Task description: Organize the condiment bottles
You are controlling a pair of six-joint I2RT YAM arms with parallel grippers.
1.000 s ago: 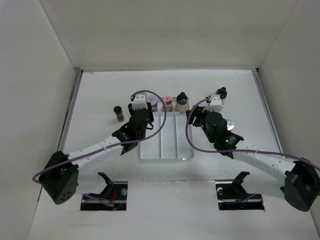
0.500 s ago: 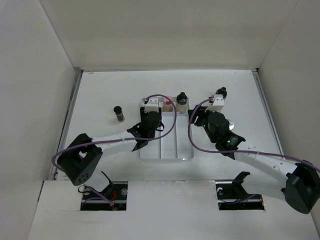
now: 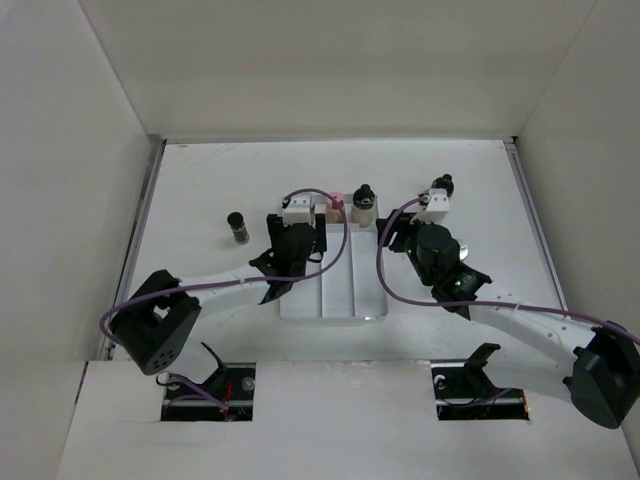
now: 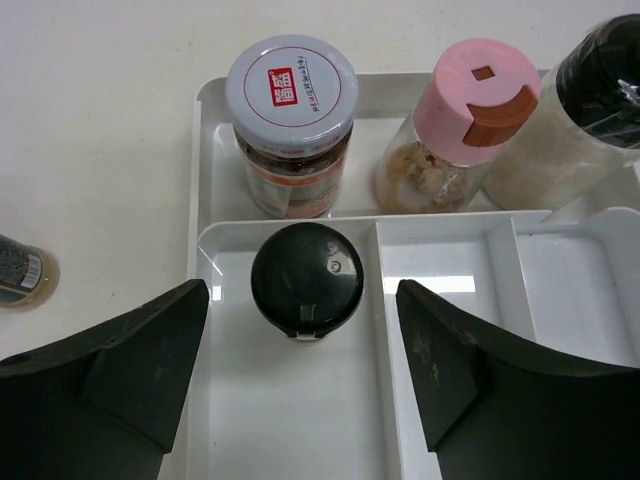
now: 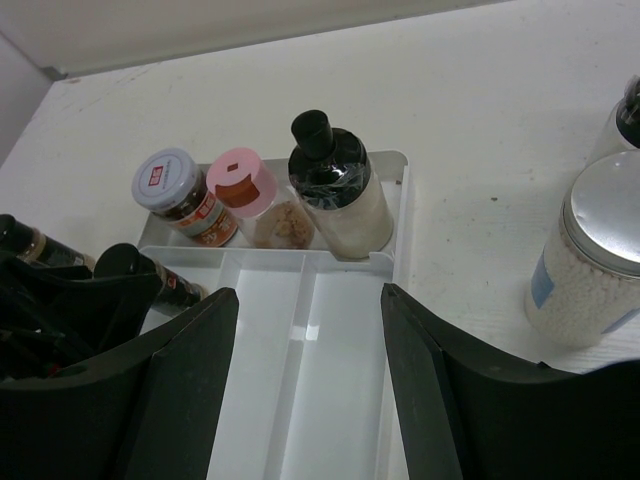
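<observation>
Bottles are split between the tray and the bare worktop. At far left a dark jar stands alone on the worktop, well apart from the tray.

The left claw hangs over the tray's left long compartment, spread wide and gripping nothing. A black-lidded jar stands between its fingers at the far end of that compartment, with a gap on both sides.

Three more bottles line the cross compartment at the tray's far end. A silver-lidded jar with a red label is on the left, a pink shaker stands just beside it, and a clear knob bottle of white powder is at the right end.

The right claw hovers near the tray's right side, also wide open and empty.

Right of the tray, on the worktop, stands a white-filled jar with a silver lid. A black-capped bottle stands just beyond it.
</observation>
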